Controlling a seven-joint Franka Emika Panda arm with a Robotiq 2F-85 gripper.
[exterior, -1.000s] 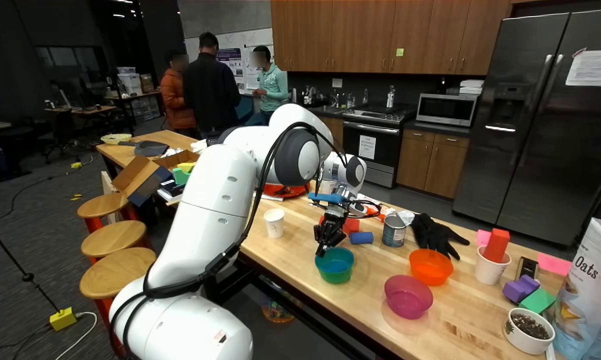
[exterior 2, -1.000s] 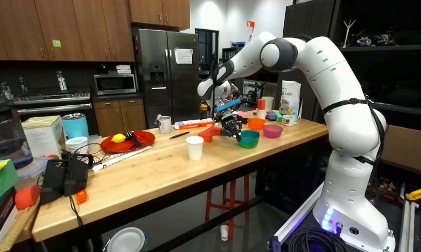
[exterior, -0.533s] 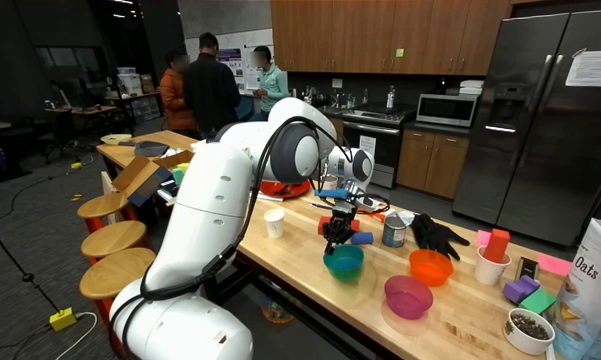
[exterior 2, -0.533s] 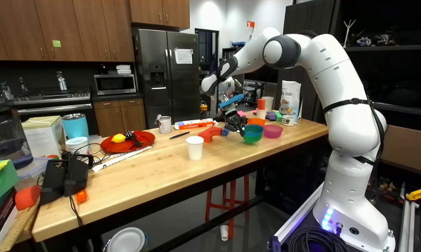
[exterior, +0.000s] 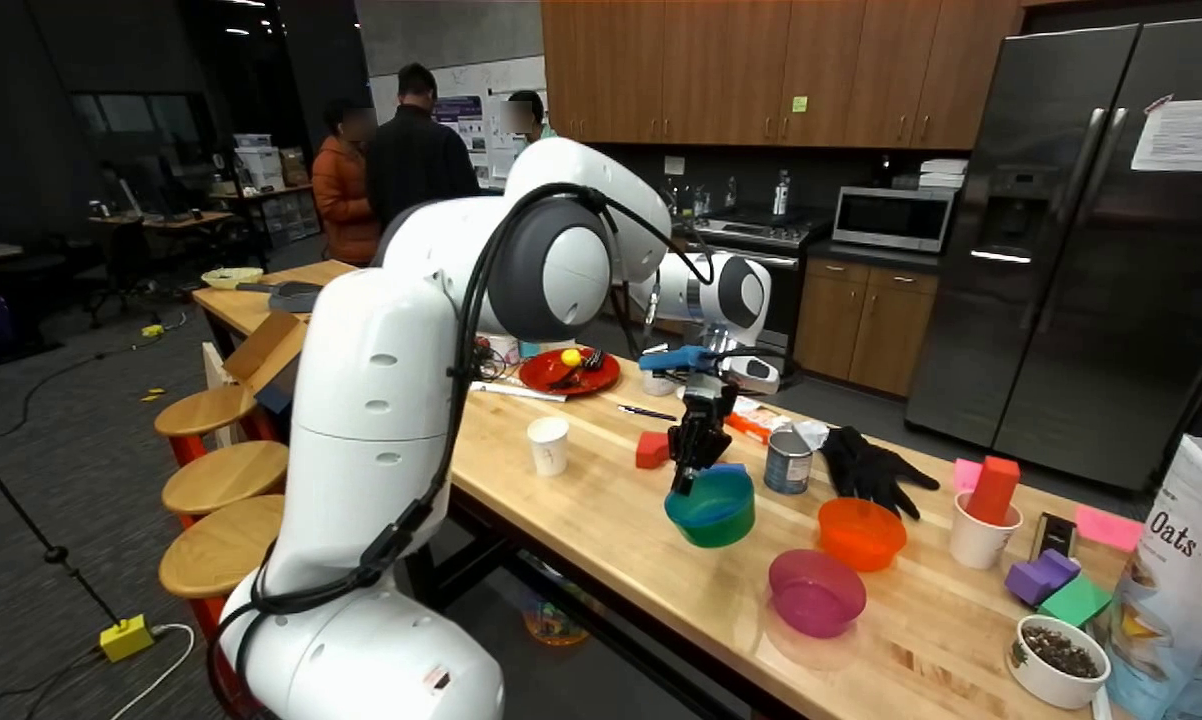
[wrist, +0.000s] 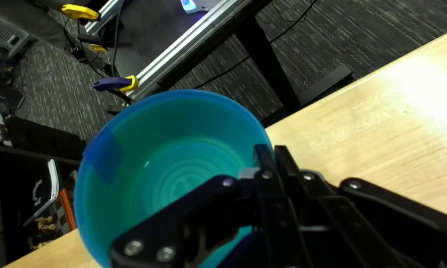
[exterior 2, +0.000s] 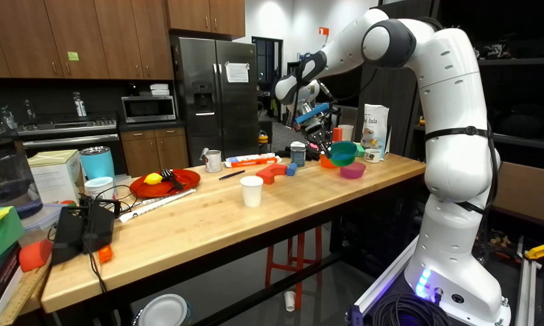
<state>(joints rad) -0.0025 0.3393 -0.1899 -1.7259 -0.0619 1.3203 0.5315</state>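
Observation:
My gripper (wrist: 271, 149) is shut on the near rim of a teal-green bowl (wrist: 179, 123), one finger inside the wall and one outside. Bluish inside, the bowl has a darker blue patch on its rim in the wrist view. In both exterior views the bowl (exterior: 713, 528) hangs above the wooden table, slightly tilted, from the downward-pointing gripper (exterior 2: 328, 154). An orange bowl (exterior: 861, 540) and a magenta bowl (exterior: 816, 598) sit on the table beside it. Behind the held bowl are a red arch block (exterior 2: 271, 173) and a blue cylinder (exterior 2: 291, 169).
A metal can (exterior: 788, 465) and a black glove (exterior: 866, 468) lie past the bowls. A paper cup (exterior 2: 252, 192) stands near the table's front edge. Farther off are a red plate (exterior 2: 181, 181), a cup holding a red block (exterior: 993, 490) and an oats bag (exterior: 1176, 590).
The gripper has carried the bowl up and rightward in both exterior views, toward the orange and magenta bowls. The red block and blue cylinder show more clearly in an exterior view. The grip stays shut.

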